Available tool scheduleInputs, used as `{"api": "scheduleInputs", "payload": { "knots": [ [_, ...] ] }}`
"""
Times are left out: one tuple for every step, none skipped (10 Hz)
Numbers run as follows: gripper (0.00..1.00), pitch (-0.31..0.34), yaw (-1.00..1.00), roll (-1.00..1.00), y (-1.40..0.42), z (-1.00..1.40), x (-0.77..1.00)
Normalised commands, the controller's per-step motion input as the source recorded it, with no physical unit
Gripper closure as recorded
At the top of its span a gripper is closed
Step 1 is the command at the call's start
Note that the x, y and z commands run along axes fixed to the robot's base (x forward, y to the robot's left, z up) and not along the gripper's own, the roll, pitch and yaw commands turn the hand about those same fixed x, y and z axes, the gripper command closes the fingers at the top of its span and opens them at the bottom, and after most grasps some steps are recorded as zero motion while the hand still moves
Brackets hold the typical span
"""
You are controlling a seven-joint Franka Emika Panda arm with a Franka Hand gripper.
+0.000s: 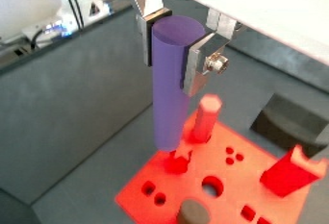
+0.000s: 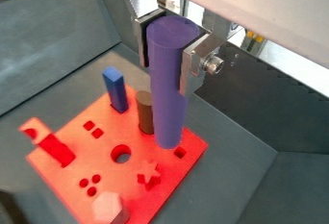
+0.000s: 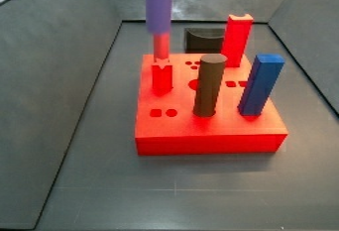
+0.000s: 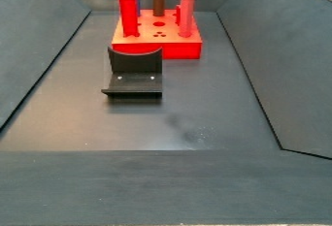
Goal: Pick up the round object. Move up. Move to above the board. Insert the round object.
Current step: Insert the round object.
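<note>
The round object (image 1: 171, 84), a tall purple cylinder, is hanging upright in the air above the board (image 1: 244, 185), its upper end pinched between the silver finger plates of the gripper (image 1: 176, 37); the gripper is clamping it firmly, one plate pressing each side, as both wrist views (image 2: 170, 79) are showing; its lower end is hovering well above the red top face; in a side view (image 3: 158, 4) the purple shaft is coming down from the upper edge, directly over the thin pink-red peg (image 3: 161, 45) at the board's (image 3: 212, 128) far left corner, with the gripper itself out of that picture; around it the other pieces are standing in the red block: a dark brown cylinder (image 3: 209, 84) near the middle, a blue block (image 3: 261, 85) to its right, a red block (image 3: 237, 40) at the back; shaped holes are showing open in the top face (image 2: 119, 154); beyond the board the dark fixture (image 4: 134, 72) is sitting on the grey floor (image 4: 169, 123), just beside the red block's edge, in the walled bin
</note>
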Motion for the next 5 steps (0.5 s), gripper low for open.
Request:
{"api": "scheduleInputs", "payload": {
  "knots": [
    [1.0, -0.046, 0.0, 0.01, -0.17, -0.35, 0.26],
    [1.0, 0.073, 0.0, 0.05, 0.0, -0.04, 0.53],
    [1.0, 0.124, 0.0, 0.05, 0.07, 0.0, 0.77],
    [1.0, 0.124, 0.0, 0.06, 0.09, 0.0, 0.9],
    [1.0, 0.146, 0.0, 0.18, 0.11, 0.0, 0.89]
  ]
}}
